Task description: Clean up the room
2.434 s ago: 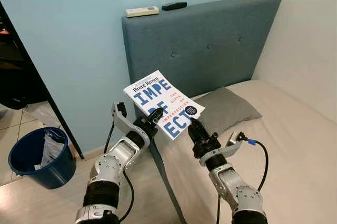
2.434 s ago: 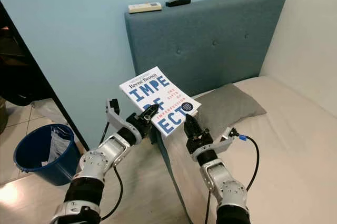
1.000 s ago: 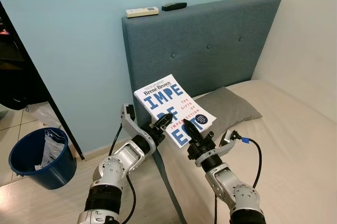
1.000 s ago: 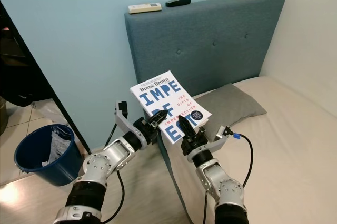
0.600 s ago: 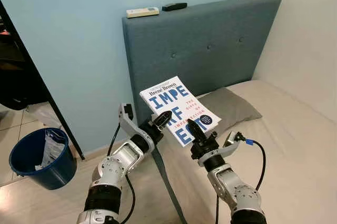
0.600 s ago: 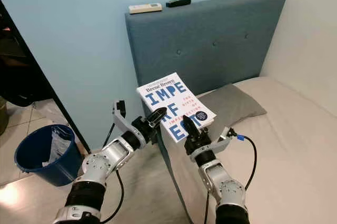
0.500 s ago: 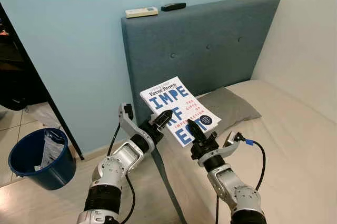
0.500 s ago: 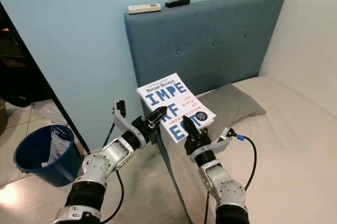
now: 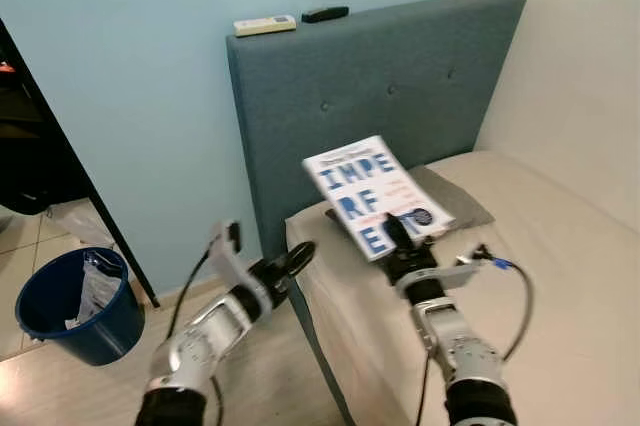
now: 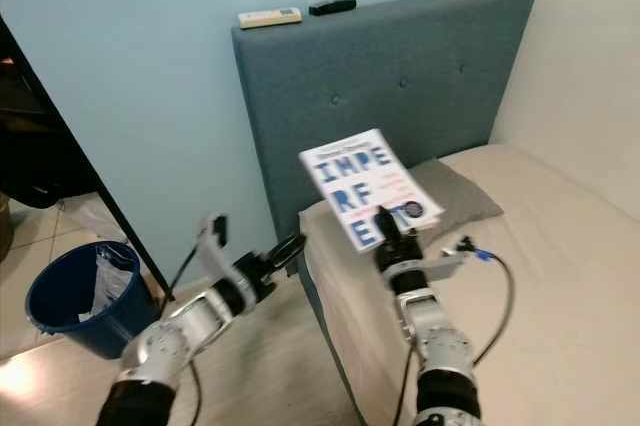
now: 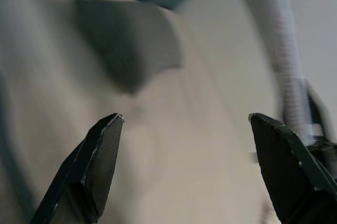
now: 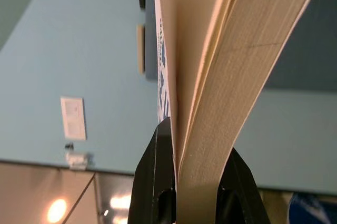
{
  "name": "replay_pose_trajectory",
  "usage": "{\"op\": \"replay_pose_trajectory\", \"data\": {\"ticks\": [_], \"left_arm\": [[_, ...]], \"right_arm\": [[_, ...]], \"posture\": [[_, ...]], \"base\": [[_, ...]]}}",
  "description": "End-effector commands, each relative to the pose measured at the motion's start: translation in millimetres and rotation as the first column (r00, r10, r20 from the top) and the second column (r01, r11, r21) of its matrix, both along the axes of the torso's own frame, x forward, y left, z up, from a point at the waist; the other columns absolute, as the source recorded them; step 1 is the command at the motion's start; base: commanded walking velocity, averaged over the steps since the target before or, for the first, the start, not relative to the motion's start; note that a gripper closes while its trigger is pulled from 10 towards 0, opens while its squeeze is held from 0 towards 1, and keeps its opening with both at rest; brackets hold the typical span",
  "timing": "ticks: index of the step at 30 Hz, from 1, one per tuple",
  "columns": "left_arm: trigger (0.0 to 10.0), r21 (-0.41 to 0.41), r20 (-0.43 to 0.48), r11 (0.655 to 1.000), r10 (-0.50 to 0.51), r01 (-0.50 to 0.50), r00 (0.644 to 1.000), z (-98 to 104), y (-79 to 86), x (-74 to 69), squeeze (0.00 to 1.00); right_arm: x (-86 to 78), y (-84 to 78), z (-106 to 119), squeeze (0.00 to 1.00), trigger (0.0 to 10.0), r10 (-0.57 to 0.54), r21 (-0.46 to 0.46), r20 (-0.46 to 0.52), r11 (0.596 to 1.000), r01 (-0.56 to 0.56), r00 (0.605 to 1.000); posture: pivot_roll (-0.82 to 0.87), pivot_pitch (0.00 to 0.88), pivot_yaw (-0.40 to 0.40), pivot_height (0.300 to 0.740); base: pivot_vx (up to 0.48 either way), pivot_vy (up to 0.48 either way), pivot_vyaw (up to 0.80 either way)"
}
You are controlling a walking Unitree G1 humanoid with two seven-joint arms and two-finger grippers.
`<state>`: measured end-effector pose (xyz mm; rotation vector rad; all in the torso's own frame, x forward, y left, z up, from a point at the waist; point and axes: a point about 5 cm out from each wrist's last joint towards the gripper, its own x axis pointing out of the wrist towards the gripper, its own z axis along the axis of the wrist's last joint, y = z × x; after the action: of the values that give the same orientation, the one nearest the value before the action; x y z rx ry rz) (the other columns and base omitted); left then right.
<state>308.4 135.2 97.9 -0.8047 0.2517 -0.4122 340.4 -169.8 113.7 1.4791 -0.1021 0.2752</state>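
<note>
Right claw (image 9: 400, 236) pinching the book (image 9: 372, 193) by its lower edge, holding it upright over the bed (image 9: 560, 246), just in front of the grey pillow (image 9: 455, 201). Left claw (image 9: 296, 257) spread, empty, at the bed's near-left corner. Blue bin (image 9: 60, 311) on the floor, far left.

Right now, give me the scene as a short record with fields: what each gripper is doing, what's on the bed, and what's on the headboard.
right gripper: shut on the book, held up above the bed
left gripper: open, holding nothing, beside the bed
on bed: grey pillow
on headboard: white remote, black remote
on floor: blue bin
</note>
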Motion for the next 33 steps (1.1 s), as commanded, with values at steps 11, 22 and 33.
{"op": "replay_pose_trajectory", "data": {"ticks": [11, 22, 33], "left_arm": [[10.0, 0.486, 0.137, 0.862, 0.090, -0.146, 0.986, -12, 24.7, -17.4, 0.00], [10.0, 0.588, 0.211, 0.807, -0.091, -0.052, 0.973, -5, -14.2, -22.1, 0.00], [10.0, 0.628, 0.293, 0.773, -0.130, -0.088, 0.947, 10, -24.0, -12.0, 0.00]], "right_arm": [[2.7, -11.4, -50, 0.00, 10.0, -0.146, -0.553, -0.398, 0.826, -0.110, 0.906], [-8.1, -37.2, -71, 0.00, 10.0, -0.299, -0.648, -0.520, 0.748, -0.141, 0.800], [-6.2, -33.7, -73, 0.00, 10.0, -0.312, -0.675, -0.522, 0.720, -0.161, 0.794]], "posture": [[0.04, 0.133, -0.003, 0.740], [0.05, 0.194, 0.003, 0.740], [0.06, 0.219, 0.010, 0.740]], "base": [[0.000, 0.000, 0.00], [0.000, 0.000, 0.00], [0.000, 0.000, 0.00]]}}
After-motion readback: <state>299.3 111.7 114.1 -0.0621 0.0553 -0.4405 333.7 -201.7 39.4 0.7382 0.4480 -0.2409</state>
